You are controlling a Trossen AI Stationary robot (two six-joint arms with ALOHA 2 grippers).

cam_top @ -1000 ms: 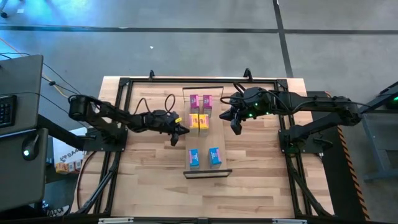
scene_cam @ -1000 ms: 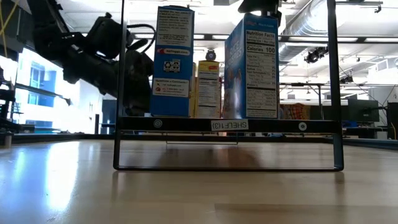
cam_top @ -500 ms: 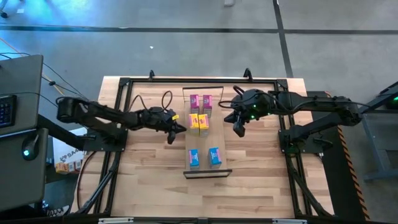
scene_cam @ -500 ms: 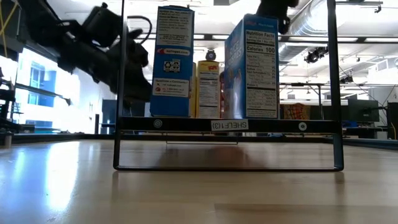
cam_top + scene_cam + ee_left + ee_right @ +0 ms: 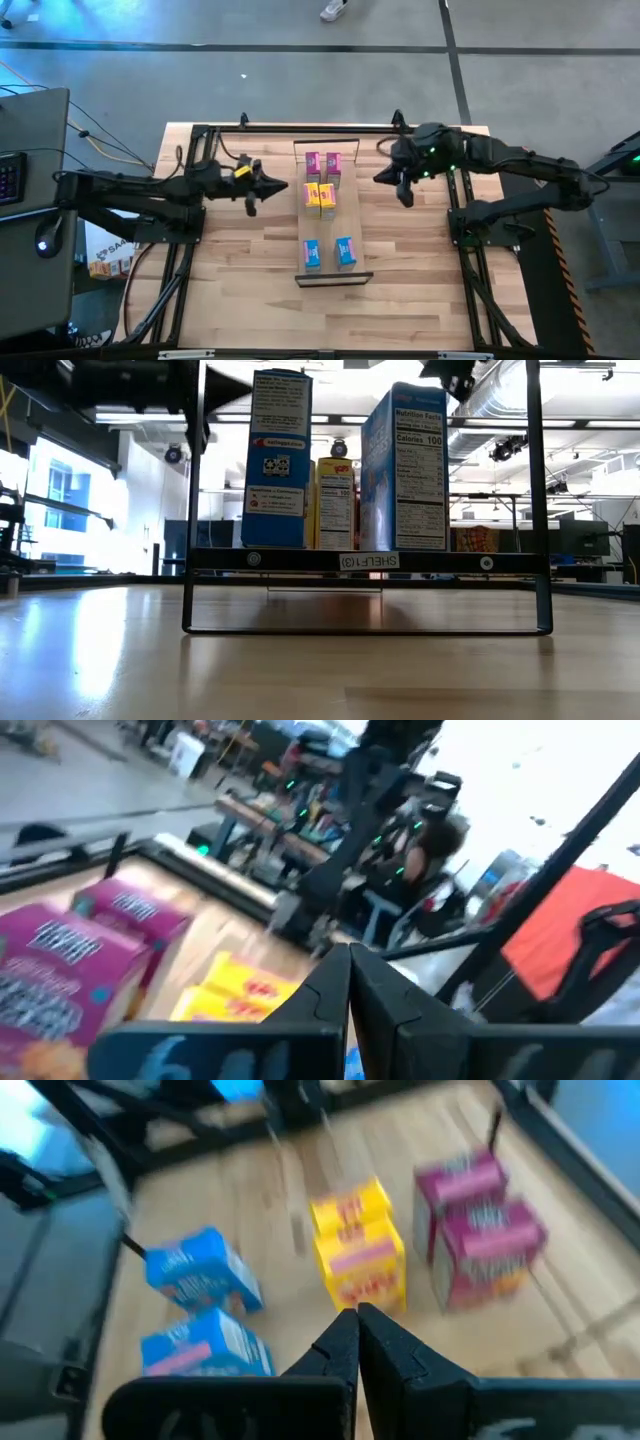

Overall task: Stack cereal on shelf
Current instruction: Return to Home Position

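Observation:
Six cereal boxes stand upright on their bottoms on the shelf (image 5: 300, 225), in pairs along the plank: pink boxes (image 5: 323, 163) at the far end, yellow (image 5: 319, 196) in the middle, blue (image 5: 329, 252) at the near end. My left gripper (image 5: 280, 186) hangs shut to the left of the yellow pair, pointing level at it, with nothing held. My right gripper (image 5: 380, 177) hangs shut to the right of the shelf, slanting down toward it, also holding nothing. The right wrist view shows its shut fingers (image 5: 357, 1325) above all three pairs; the left wrist view shows shut fingers (image 5: 350, 970) above the pink (image 5: 60, 970) and yellow boxes (image 5: 240, 995).
The shelf's black end frame (image 5: 365, 560) stands in front in the low view, with both arms high above the tabletop. Black arm mounts and cables (image 5: 190, 215) run along the table's left and right sides. Bare wood (image 5: 400, 310) lies around the shelf.
My left gripper has risen and drawn back from the yellow boxes toward the table's left edge, tipping up to level. My right gripper has drawn back from the shelf toward the table's right and far edges. Both stayed shut. The boxes have not moved.

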